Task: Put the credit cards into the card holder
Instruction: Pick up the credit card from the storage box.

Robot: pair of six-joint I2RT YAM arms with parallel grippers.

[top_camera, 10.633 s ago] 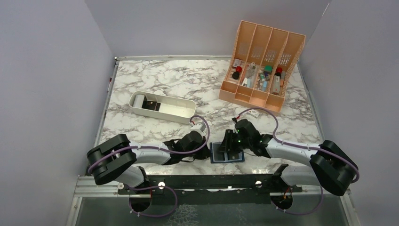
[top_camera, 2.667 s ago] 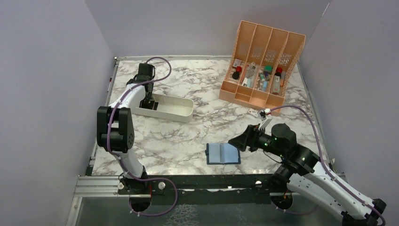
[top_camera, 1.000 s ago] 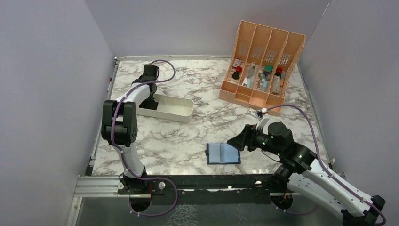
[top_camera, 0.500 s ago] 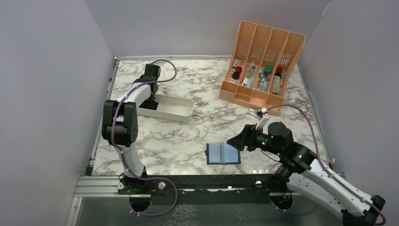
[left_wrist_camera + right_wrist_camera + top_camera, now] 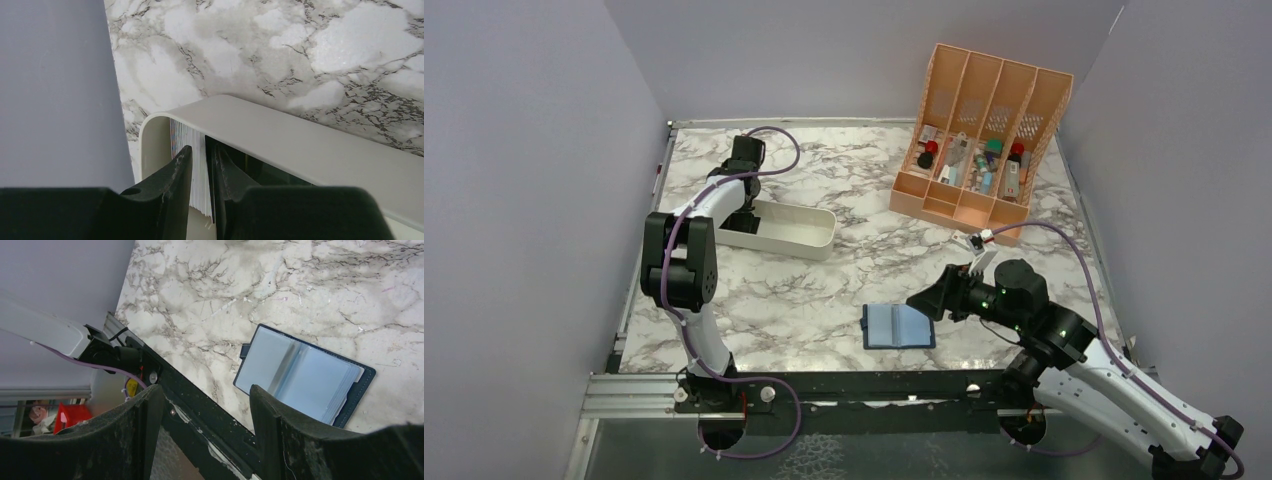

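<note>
The left tool (image 5: 200,152) reaches down into the left end of the white tray (image 5: 300,140), close to the tabletop's (image 5: 824,290) left edge and the side wall (image 5: 50,90). Its jaws stand narrow, with the upright stack of cards (image 5: 187,132) between them; I cannot tell whether they pinch it. The holder (image 5: 898,326) lies open and flat by the near edge, just beyond the black rail (image 5: 200,420). The right tool (image 5: 924,300) hangs just to its right, jaws wide and holding nothing. Bare marble lies between tray and holder; the orange organizer (image 5: 979,130) fills the far right corner.
</note>
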